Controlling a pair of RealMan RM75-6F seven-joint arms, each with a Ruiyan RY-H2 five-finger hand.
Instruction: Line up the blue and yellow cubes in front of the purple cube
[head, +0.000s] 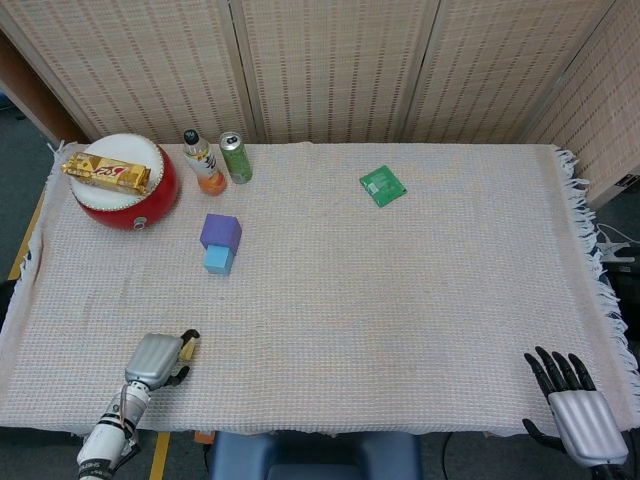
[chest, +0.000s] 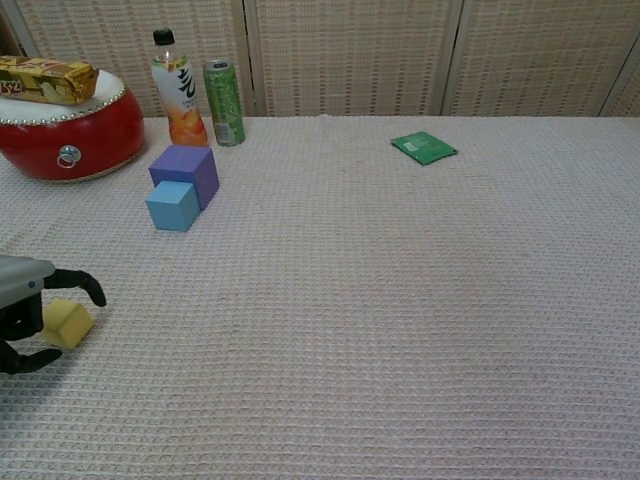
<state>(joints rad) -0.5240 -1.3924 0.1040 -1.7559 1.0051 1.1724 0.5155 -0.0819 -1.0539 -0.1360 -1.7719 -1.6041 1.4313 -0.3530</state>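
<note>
From the head view, I am reaching my left hand (head: 156, 358) down at the near left edge of the table, and the yellow cube (head: 187, 349) is sitting between my fingertips. My fingers are curling around it, but I cannot tell whether they are clamping it yet. The blue cube (head: 218, 259) is lying well ahead of this hand and a little to its right, touching the near face of the purple cube (head: 221, 231). My right hand (head: 583, 415) is hanging far off at the opposite corner, fingers apart and holding nothing, so the left is plainly the nearer one.

From the chest view, my left hand (chest: 25, 310) is cupping the yellow cube (chest: 65, 322), one finger arching over its top. The blue cube (chest: 172, 206) is waiting ahead, and I judge the yellow one belongs just in front of it.
</note>
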